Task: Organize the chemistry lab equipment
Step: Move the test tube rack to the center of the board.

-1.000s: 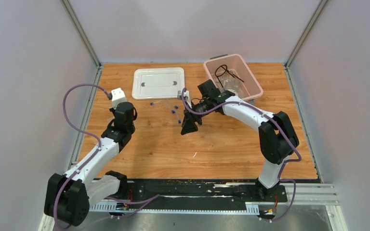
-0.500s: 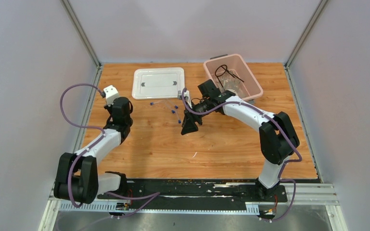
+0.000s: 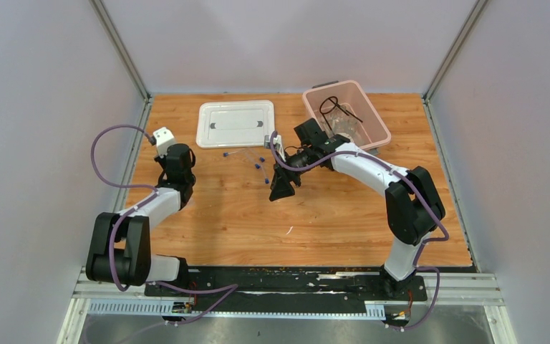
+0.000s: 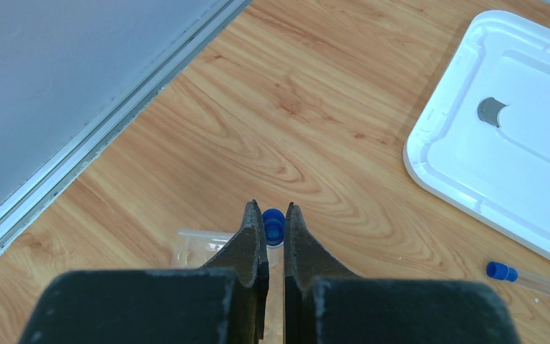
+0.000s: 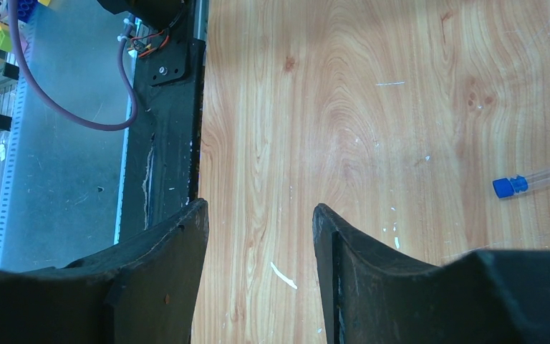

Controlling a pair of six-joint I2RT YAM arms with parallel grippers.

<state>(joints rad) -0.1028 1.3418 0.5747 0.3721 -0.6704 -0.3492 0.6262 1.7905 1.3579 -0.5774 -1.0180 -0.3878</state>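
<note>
**Blue-capped tube pinched in the left pincer, left of the white lid**

Blue-capped tube (image 4: pixel 273 226) stands upright between the fingers of the left pincer (image 4: pixel 271 209), which is closed tight on it just under the cap. The clear tube rack (image 4: pixel 195 248) lies on the table (image 4: pixel 315 107) right beside the tube, partly hidden by the left finger. I cannot tell whether the tube's lower end sits in the rack. All this is well to the left of the white lid (image 3: pixel 235 123), close to the wall rail.

Loose tubes (image 3: pixel 258 165) lie scattered on the wood just off the lid's near edge. One of them (image 4: pixel 524 280) shows in the left wrist view close to the lid's rim.

The right pincer (image 3: pixel 281 188) hangs near the lid's near right corner, on the near side of the loose tubes. Its jaws stand about half apart, with nothing between them but bare wood, and one tube (image 5: pixel 537 179) lies off to its side.

The pink bin (image 3: pixel 382 130) stands to the right of the lid, beyond the right arm. The black wire ring tripod (image 3: pixel 327 104) and clear plastic bags (image 3: pixel 345 123) sit inside it.
</note>
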